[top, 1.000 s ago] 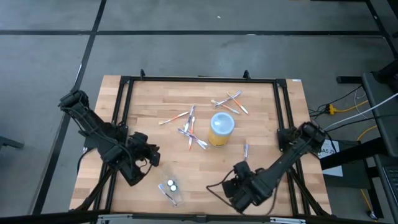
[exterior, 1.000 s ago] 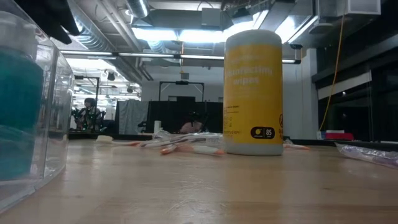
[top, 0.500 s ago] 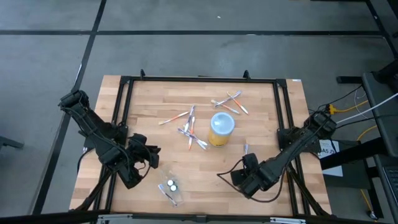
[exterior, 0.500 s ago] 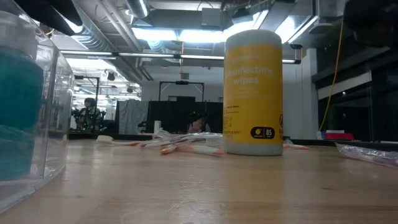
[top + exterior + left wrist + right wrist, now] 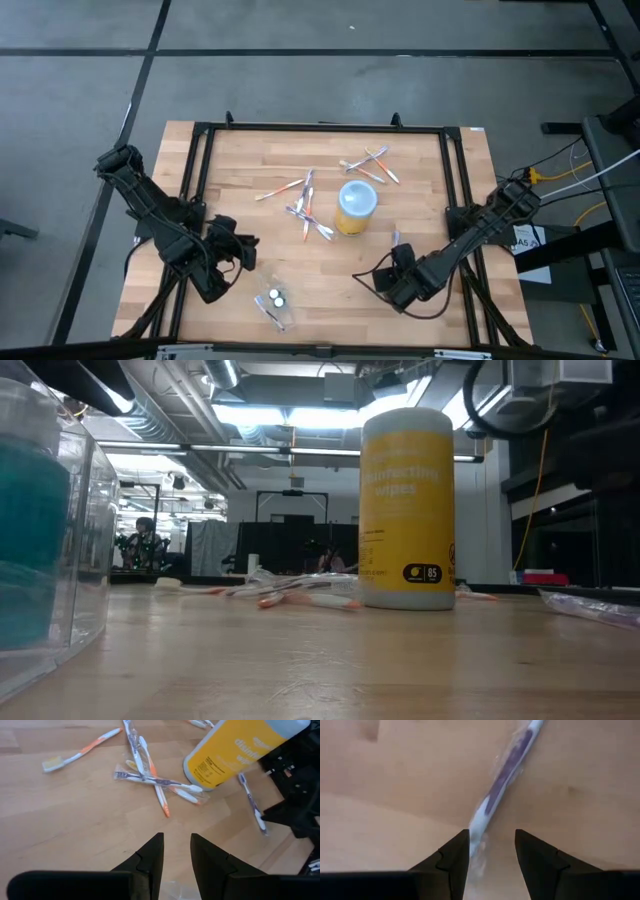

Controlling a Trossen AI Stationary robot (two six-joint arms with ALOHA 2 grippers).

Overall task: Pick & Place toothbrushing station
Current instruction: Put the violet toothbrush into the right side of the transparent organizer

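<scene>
Here, right tool (image 5: 491, 851) open, wrapped purple toothbrush (image 5: 506, 767) just ahead

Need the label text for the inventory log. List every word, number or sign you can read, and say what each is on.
"Disinfecting wipes": front of the yellow canister, faint but legible.
"85": dark badge near the canister's base.
Small print block beside the badge: too small to read.
Toothbrush wrappers: no readable text.

Yellow cup (image 5: 354, 214), pale-blue top; purple-and-white toothbrush (image 5: 506, 770).
</scene>
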